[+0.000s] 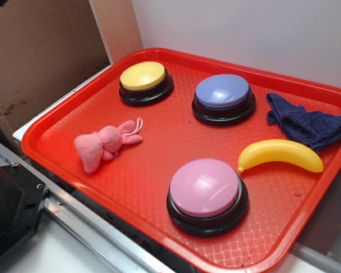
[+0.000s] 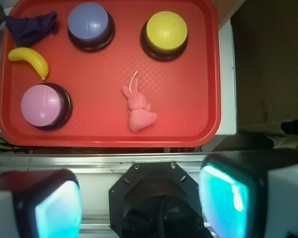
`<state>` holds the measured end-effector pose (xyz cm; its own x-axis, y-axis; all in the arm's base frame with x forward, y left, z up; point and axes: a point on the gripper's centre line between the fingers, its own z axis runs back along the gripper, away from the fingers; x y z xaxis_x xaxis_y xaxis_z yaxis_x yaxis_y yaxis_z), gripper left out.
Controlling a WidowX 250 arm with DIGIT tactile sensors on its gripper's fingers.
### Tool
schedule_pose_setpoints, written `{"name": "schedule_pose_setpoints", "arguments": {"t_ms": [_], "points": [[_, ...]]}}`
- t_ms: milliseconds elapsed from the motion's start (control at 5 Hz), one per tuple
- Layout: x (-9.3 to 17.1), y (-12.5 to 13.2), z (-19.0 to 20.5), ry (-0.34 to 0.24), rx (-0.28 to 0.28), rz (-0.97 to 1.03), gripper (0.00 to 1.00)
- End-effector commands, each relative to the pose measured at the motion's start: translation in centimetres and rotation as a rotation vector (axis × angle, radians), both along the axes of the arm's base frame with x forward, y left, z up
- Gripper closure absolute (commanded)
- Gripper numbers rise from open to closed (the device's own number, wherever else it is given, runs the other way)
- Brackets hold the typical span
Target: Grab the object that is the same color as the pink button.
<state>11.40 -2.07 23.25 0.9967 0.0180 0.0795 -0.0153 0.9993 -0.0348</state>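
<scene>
Looking down from my wrist camera, I see my gripper (image 2: 139, 203) spread wide open, its two blurred fingers (image 2: 49, 206) at the bottom corners of the view, both cut off by the edge, holding nothing. Between them sits my black base (image 2: 151, 198) (only partly in view), and just beyond it a metal rail (image 2: 114, 161) runs along the near edge of the red tray (image 2: 188, 99).

On the tray, closest to me, lies the pink plush bunny (image 1: 105, 143), on its side near the tray's front rim, its ears and thin white loop cord (image 1: 137, 125) pointing away toward the far buttons. It is well apart from my fingers. The pink button (image 1: 206, 193) sits near the same front rim, off to one side of the bunny and not touching it. Farther on come the yellow banana (image 1: 281, 154), the lavender-blue button (image 1: 223, 96) and the yellow button (image 1: 144, 81). A dark blue cloth (image 1: 310, 122) is bunched at the far corner, partly cut off in the exterior view.
</scene>
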Motion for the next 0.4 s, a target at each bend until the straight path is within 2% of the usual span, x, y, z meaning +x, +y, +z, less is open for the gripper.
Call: {"name": "schedule_pose_setpoints", "arguments": {"t_ms": [0,200], "points": [[1.9,0.5,-3.1,-0.03,0.03,0.078,0.0],[3.2,0.8,-7.0,0.021,0.004,0.083,0.0]]}}
